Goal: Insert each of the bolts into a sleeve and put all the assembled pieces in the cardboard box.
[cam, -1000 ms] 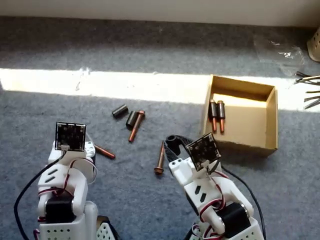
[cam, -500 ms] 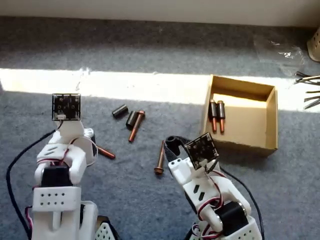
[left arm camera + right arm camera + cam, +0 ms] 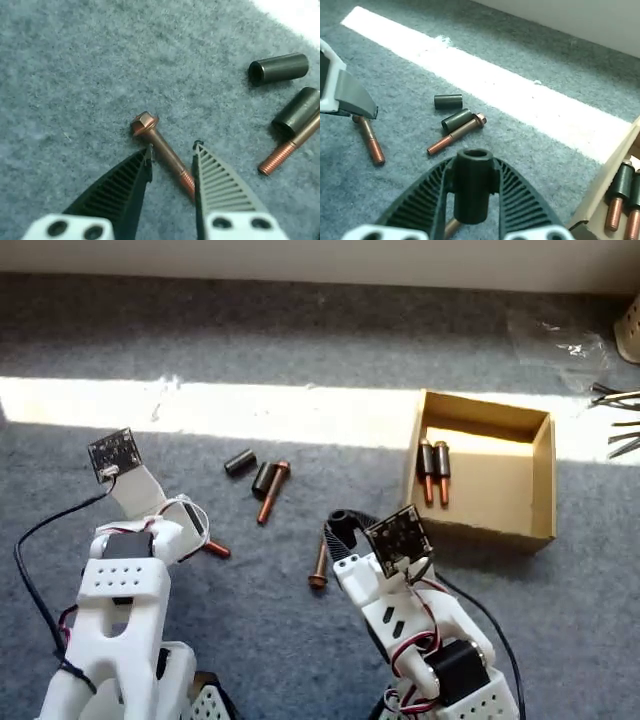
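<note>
Left gripper (image 3: 173, 148): fingers spread, one on either side of the shank of a copper flange bolt (image 3: 161, 146) that lies flat on the grey carpet (image 3: 75, 75). This stance suits closing across the shank.

Right gripper (image 3: 472, 172): fingers clamped on a black sleeve (image 3: 471, 192), with its open bore facing up, presumably to receive that bolt.

Beyond them, a loose sleeve (image 3: 448, 101) lies near a second sleeve (image 3: 456, 120), which is just beside a second bolt (image 3: 455, 135).

Two assembled pieces (image 3: 433, 470) lie inside the cardboard box (image 3: 543, 480).
</note>
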You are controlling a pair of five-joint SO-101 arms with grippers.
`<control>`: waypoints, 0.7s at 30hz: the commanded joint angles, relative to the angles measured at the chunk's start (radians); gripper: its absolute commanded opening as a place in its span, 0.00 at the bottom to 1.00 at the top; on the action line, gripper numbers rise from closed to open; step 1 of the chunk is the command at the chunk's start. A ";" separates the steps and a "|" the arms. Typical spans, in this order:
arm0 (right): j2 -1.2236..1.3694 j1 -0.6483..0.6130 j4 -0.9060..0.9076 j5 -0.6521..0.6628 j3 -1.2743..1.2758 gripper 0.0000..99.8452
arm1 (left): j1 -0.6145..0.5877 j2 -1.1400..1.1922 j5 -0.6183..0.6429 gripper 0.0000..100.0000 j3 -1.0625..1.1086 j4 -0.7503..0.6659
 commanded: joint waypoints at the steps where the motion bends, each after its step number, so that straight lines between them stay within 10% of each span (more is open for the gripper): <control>1: -0.012 0.005 -0.025 -0.005 -0.005 0.00 | -0.007 0.056 0.015 0.14 -0.068 -0.029; 21: -0.012 0.004 -0.025 -0.003 -0.005 0.00 | -0.053 0.440 0.017 0.14 -0.211 -0.103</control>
